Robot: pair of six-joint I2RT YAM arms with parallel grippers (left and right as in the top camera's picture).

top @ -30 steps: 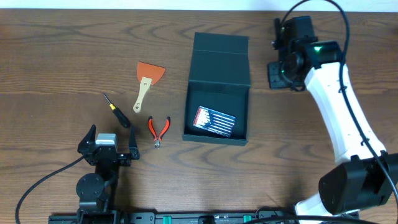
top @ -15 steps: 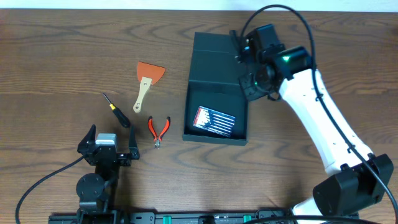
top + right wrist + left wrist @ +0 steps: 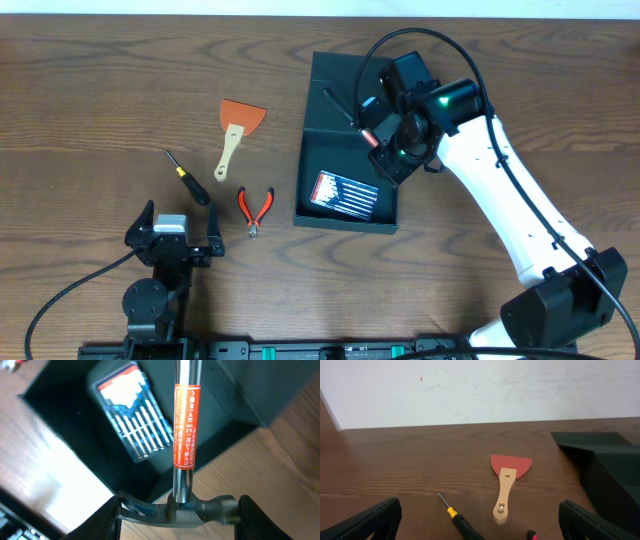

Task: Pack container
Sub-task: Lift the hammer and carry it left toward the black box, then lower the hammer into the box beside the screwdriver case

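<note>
Two arms at a wooden table. Right gripper (image 3: 180, 517) pinches a hammer (image 3: 183, 460) by its head, above the open container (image 3: 345, 222), which sits at the overhead frame's upper centre. A screwdriver set (image 3: 346, 194) lies inside. Left gripper (image 3: 480, 522), lower left, has its fingers spread. Scraper (image 3: 237, 130), screwdriver (image 3: 188, 178) and pliers (image 3: 255, 208) lie left of the container.

The hammer (image 3: 183, 480) has a bright, polished metal shaft with a glossy orange label wrapped round it, and a darker, duller steel head. The box (image 3: 345, 222) looks like matt dark card. In it lies a shiny clear plastic case (image 3: 135, 415). The scraper (image 3: 506, 487) has a pale bare-wood handle and a flat matt orange blade. The surface (image 3: 395, 465) is brown wood grain with a faint sheen.
</note>
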